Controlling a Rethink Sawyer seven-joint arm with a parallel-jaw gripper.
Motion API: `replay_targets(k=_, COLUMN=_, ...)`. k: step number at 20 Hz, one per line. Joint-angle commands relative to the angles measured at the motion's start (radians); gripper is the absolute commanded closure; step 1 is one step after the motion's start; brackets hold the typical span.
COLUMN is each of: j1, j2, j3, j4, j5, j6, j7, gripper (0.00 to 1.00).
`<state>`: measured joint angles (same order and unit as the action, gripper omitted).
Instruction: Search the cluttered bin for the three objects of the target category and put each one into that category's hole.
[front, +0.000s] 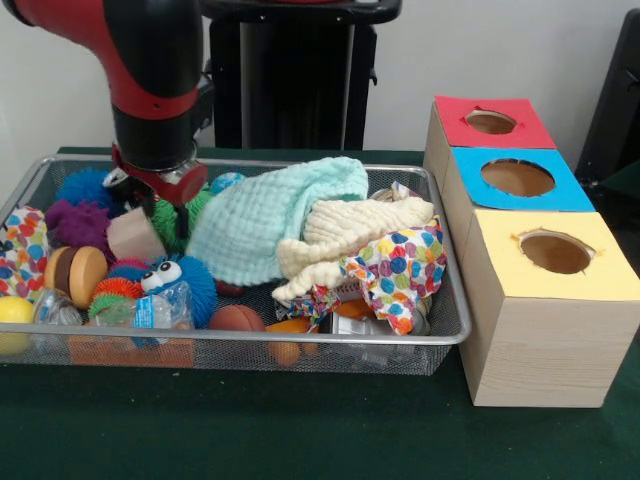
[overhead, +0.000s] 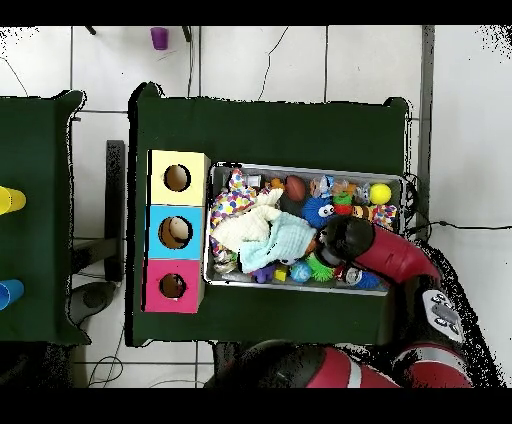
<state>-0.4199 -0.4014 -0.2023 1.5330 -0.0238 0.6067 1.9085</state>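
Note:
The bin of silver wire mesh sits on the green table, full of toys and cloths; it also shows in the overhead view. The hole in the red-topped wooden box lies at the far right, and shows in the overhead view. My gripper hangs down into the bin's left part, over a green spiky ball and right beside a tan block. I cannot tell how the gripper is set. In the overhead view the arm's end hides the gripper.
A blue-topped box and a yellow-topped box stand in line with the red one. A mint cloth, a cream cloth and a dotted cloth cover the bin's right half. Spiky balls, a blue googly-eyed toy and a yellow ball lie at the left.

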Motion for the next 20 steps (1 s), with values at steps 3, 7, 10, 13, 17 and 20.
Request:
replay_targets(k=3, j1=-0.070, j2=0.004, j3=0.040, j4=-0.229, j5=-0.106, j6=0.265, j7=-0.129, gripper=0.00)
replay_targets(k=7, j1=-0.072, j2=-0.004, j3=0.059, j4=-0.305, j5=-0.123, j6=0.373, j7=-0.126, gripper=0.00)
replay_targets(k=10, j1=-0.060, j2=0.026, j3=0.057, j4=-0.394, j5=-0.136, j6=0.422, j7=-0.089, gripper=0.00)
replay_targets(k=13, j1=-0.063, j2=0.074, j3=0.070, j4=-0.507, j5=-0.149, j6=0.463, j7=-0.086, gripper=0.00)
replay_targets(k=17, j1=-0.070, j2=0.130, j3=0.091, j4=-0.649, j5=-0.160, j6=0.516, j7=-0.105, gripper=0.00)
replay_targets(k=20, j1=-0.066, j2=0.152, j3=0.093, j4=-0.704, j5=-0.161, j6=0.538, j7=-0.104, gripper=0.00)
